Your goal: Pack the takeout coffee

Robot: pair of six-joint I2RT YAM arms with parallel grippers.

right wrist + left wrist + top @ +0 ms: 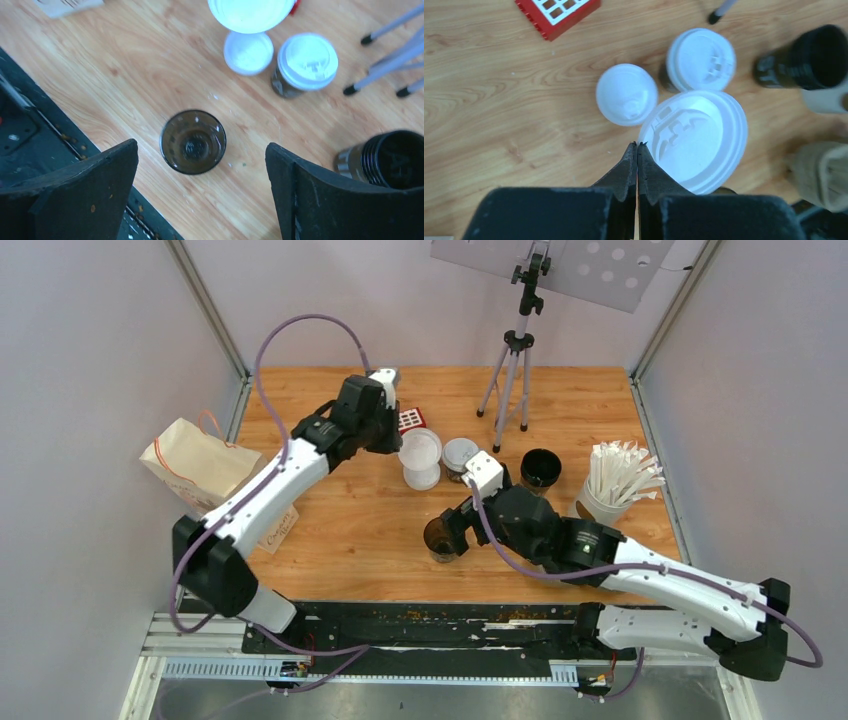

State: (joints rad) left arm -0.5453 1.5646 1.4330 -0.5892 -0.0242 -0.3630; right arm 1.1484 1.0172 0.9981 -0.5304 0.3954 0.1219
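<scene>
Currently: one cup uncapped, one capped, none packed

1. Right end effector (201, 149). Jaws spread wide and empty, hanging straight above the open cup (193, 141). The cup stands upright between them, touching neither. Probable reason: lined up to come down and take the cup, or to steady it for capping.
2. Left end effector (637, 148). Fingers pressed together, holding the large lid (694, 142) up by its rim. Shut like that, it looks set to carry the lid, not to nudge or press.
3. Small loose lid (626, 94). Flat on the surface (350, 530), lower than the large lid.
4. Lidded cup (306, 61). The one finished takeout coffee, upright behind the lids near mid-surface, well apart from the paper bag (190, 465) at the left edge.
5. Nested black cups (540, 468) and straw cup (600, 505). Spare stock at the right.

Not legible:
- Whether the open cup holds liquid; its inside reads only dark.
- The bag's mouth, which faces away from view.
- The red grid piece (559, 12), which is cut off and of unclear purpose.
</scene>
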